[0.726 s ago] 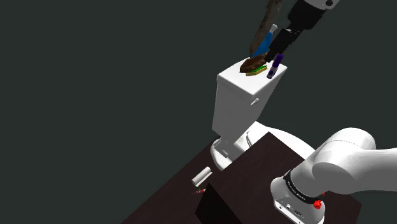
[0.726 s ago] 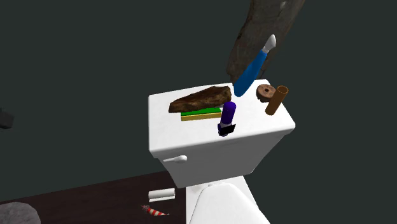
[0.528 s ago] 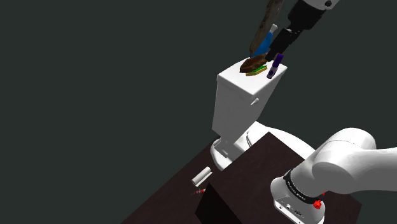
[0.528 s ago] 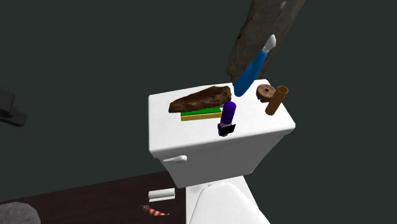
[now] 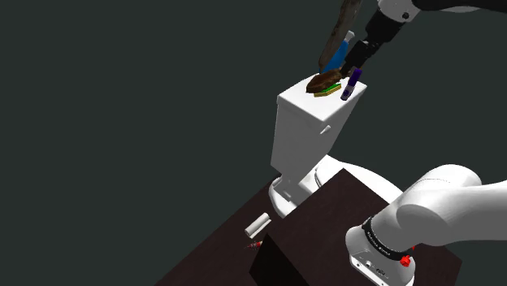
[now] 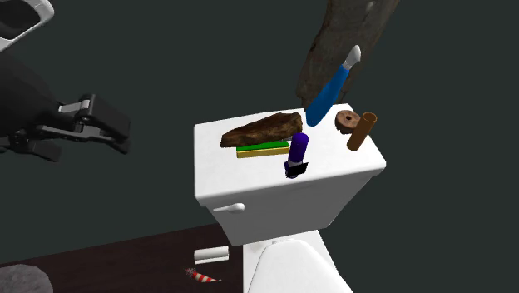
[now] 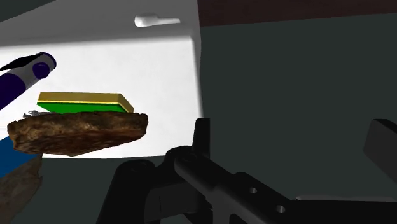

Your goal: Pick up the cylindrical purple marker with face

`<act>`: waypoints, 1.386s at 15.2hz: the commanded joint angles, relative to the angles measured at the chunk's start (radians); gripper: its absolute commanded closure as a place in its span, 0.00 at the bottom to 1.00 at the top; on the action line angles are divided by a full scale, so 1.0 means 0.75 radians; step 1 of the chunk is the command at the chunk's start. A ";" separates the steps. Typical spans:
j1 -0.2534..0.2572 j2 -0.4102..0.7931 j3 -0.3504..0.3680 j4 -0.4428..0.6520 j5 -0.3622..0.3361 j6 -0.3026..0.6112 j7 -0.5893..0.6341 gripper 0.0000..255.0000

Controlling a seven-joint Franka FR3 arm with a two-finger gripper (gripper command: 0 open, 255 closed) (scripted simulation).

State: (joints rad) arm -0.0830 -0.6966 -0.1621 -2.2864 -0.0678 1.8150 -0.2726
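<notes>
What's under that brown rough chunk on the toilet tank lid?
A flat green-and-yellow block pokes out under the brown chunk, on the white tank lid. The chunk covers part of it.

White toilet tank lid (image 6: 215, 154) carries purple marker (image 6: 297, 155), green-yellow block (image 6: 262, 151) under brown slab (image 6: 262, 129), brown cylinder (image 6: 362, 131).

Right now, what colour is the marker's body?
The marker is purple; second exterior view shows it best.

The marker (image 6: 297, 155) rests on the tank lid (image 6: 216, 156), beyond the sponge (image 6: 259, 151) (a lump (image 6: 264, 128) lies over it) from the gripper (image 6: 121, 136), which hangs beside the lid.
</notes>
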 commanded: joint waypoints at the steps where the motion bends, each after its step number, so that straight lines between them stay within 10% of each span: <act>1: -0.014 0.063 -0.054 0.011 -0.015 0.058 -0.043 0.00; 12: -0.054 0.429 -0.336 0.175 0.013 0.279 -0.280 0.00; 21: -0.076 0.827 -0.559 0.435 0.231 0.377 -0.546 0.00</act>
State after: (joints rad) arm -0.1369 -0.1213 -0.5616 -1.9951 0.0745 2.0953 -0.6522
